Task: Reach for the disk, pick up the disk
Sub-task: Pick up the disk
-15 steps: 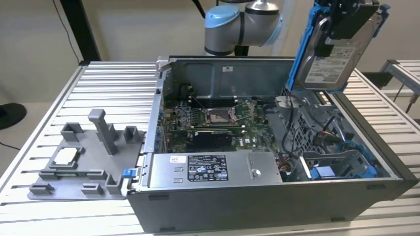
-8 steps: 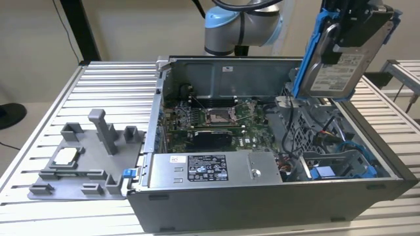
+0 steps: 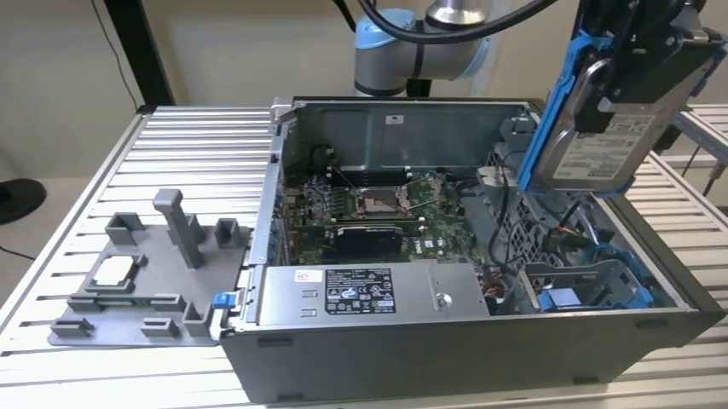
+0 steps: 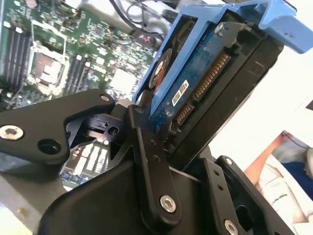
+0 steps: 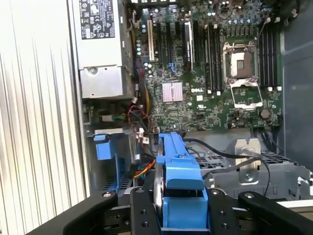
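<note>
One gripper [image 3: 637, 81] is what you have, and its black fingers [image 4: 151, 161] are clamped on the disk [image 3: 592, 136], holding it tilted in the air above the open computer case [image 3: 455, 358], over the case's side at the exterior view's right. You can see a white printed label on the disk's silver face and another on the power supply [image 3: 358, 292]; the print is too small to make out. The blue bracket [image 5: 178, 166] frames the disk's edges. Below it lie the motherboard [image 5: 215, 83] and the blue drive bay [image 3: 592, 290], well apart from the disk. A grey fixture [image 3: 142, 281] sits on the slatted table [image 3: 205, 153] beside the case.
</note>
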### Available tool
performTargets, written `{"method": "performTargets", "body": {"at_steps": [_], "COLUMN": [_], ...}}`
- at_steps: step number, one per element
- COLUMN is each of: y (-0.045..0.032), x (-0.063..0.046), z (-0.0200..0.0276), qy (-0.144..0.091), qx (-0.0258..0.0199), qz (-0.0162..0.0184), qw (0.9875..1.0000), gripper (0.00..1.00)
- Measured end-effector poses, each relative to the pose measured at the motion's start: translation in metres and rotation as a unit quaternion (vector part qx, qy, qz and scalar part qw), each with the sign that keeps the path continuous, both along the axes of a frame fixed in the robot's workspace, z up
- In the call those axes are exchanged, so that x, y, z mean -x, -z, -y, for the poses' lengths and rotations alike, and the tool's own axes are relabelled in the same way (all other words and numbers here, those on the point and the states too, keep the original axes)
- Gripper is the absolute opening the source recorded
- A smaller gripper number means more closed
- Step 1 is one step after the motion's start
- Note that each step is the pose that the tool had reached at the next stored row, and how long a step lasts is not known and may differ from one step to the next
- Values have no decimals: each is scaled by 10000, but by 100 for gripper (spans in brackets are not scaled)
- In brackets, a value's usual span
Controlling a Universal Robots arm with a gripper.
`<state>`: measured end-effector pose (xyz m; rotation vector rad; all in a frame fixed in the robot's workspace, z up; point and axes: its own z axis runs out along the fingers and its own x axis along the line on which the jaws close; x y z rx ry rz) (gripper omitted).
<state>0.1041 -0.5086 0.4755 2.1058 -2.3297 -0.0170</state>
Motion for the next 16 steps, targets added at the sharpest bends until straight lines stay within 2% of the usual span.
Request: {"method": "performTargets", "body": {"at_steps": [12, 16], "y": [14, 30], "x": [0, 19], "z": [532, 655], "qy": [0, 0], "qx": [0, -1], "qz": [0, 0], "qw": [10000, 10000], "gripper": [0, 0]}}
